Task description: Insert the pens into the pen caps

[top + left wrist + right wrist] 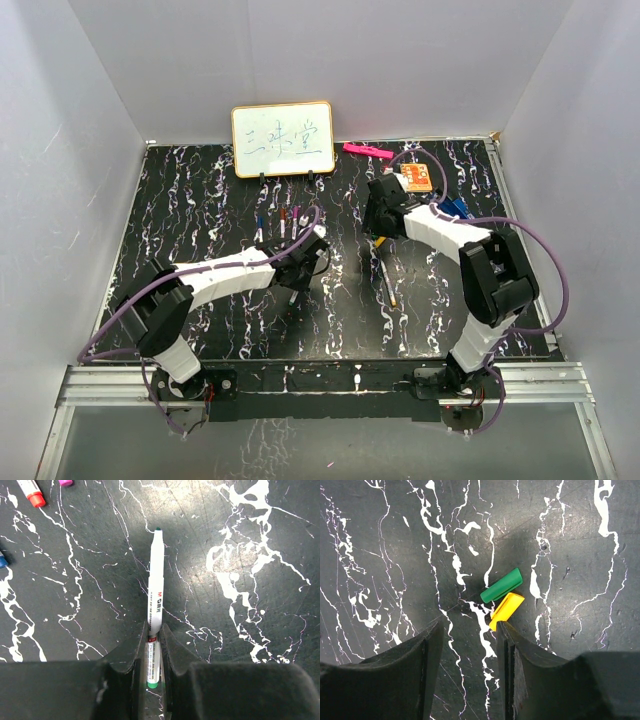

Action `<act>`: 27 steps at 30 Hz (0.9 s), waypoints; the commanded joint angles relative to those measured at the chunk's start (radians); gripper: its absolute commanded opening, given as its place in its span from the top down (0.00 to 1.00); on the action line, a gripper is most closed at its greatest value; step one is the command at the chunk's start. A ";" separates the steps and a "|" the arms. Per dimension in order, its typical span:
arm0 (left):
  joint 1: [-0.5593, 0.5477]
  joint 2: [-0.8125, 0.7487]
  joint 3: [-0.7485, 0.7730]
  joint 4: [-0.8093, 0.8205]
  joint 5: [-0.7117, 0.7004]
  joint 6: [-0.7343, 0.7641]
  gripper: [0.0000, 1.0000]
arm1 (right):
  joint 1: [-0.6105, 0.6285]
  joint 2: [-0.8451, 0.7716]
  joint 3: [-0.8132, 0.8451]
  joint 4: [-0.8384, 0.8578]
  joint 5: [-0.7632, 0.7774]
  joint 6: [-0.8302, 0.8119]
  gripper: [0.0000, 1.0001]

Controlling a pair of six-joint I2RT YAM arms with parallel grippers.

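Note:
My left gripper [154, 641] is shut on a white-barrelled pen [155, 590] with a green end. The pen sticks out ahead of the fingers, its bare green tip pointing away over the table. In the top view this gripper [296, 272] is left of centre. My right gripper [470, 630] is open and empty, low over a green cap [501, 585] and a yellow cap [506, 610] lying side by side. Its right fingertip [506, 630] is at the yellow cap's near end. In the top view the right gripper [380, 232] is near the middle back. Another uncapped pen [388, 281] lies in front of it.
Three capped pens, red [31, 491], purple [65, 482] and blue [2, 560], lie near a small whiteboard [283, 139] at the back. A pink highlighter [367, 151], an orange card [418, 178] and a blue clip [452, 208] are at the back right.

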 commanded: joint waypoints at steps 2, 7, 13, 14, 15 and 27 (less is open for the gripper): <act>0.002 -0.046 0.005 -0.014 -0.031 0.023 1.00 | -0.004 0.028 0.056 0.029 0.001 0.011 0.57; 0.003 -0.037 0.003 -0.013 -0.034 0.017 1.00 | -0.005 0.062 0.077 0.029 -0.001 0.013 0.57; 0.003 -0.036 0.000 -0.014 -0.041 0.015 1.00 | -0.004 0.088 0.097 0.029 -0.003 0.017 0.57; 0.002 -0.035 0.000 -0.014 -0.043 0.014 1.00 | -0.004 0.089 0.096 0.028 -0.003 0.018 0.57; 0.002 -0.033 0.000 -0.015 -0.044 0.014 1.00 | -0.004 0.089 0.096 0.029 -0.002 0.019 0.57; 0.003 -0.019 0.005 -0.015 -0.060 0.008 1.00 | -0.008 0.122 0.073 0.034 0.027 0.021 0.57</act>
